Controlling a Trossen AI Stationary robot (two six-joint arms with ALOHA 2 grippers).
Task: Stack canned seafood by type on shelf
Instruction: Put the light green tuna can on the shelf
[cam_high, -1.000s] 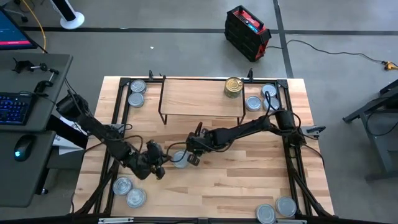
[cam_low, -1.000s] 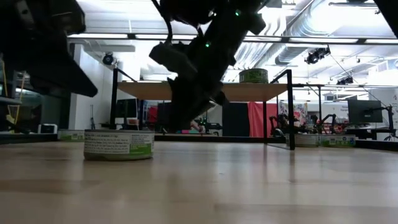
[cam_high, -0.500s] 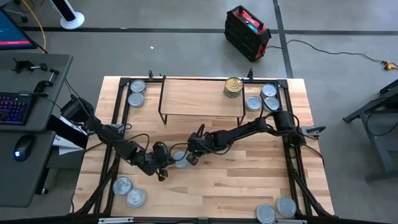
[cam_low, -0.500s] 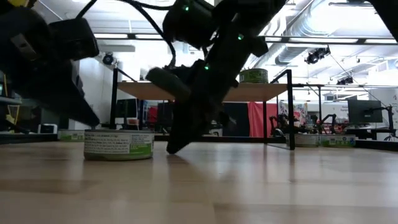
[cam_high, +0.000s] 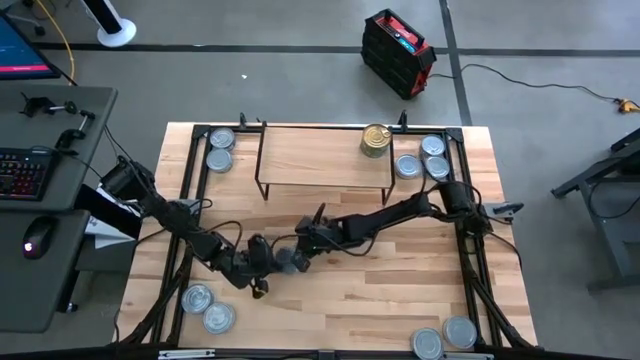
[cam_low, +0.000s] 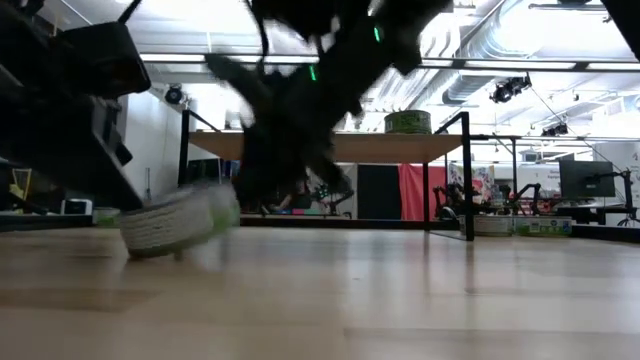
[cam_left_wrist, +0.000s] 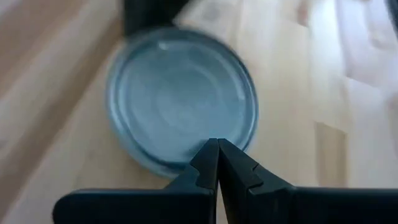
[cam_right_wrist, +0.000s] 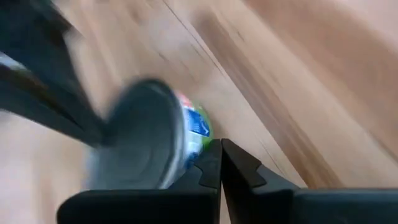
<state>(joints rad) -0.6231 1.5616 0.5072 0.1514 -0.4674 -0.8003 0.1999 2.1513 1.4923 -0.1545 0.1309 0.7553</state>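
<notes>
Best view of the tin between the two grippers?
Left wrist view: the tin shows its whole silver lid. High view: arms mostly hide it. Low view: blurred, tilted on edge. Right wrist view: blurred lid, green label.

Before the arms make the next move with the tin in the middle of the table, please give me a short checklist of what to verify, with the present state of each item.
1. Tin lies flat on the table: not ok, the low view shows it tilted, one edge lifted.
2. Left gripper shut, at the tin's rim: ok.
3. Right gripper shut, fingertips together beside the tin: ok.
4. Tin held by either gripper: not ok, both have closed on nothing.
5. Shelf has free room: ok, only the gold tin stands on it.
6. Tin's type readable: cannot tell.
</notes>
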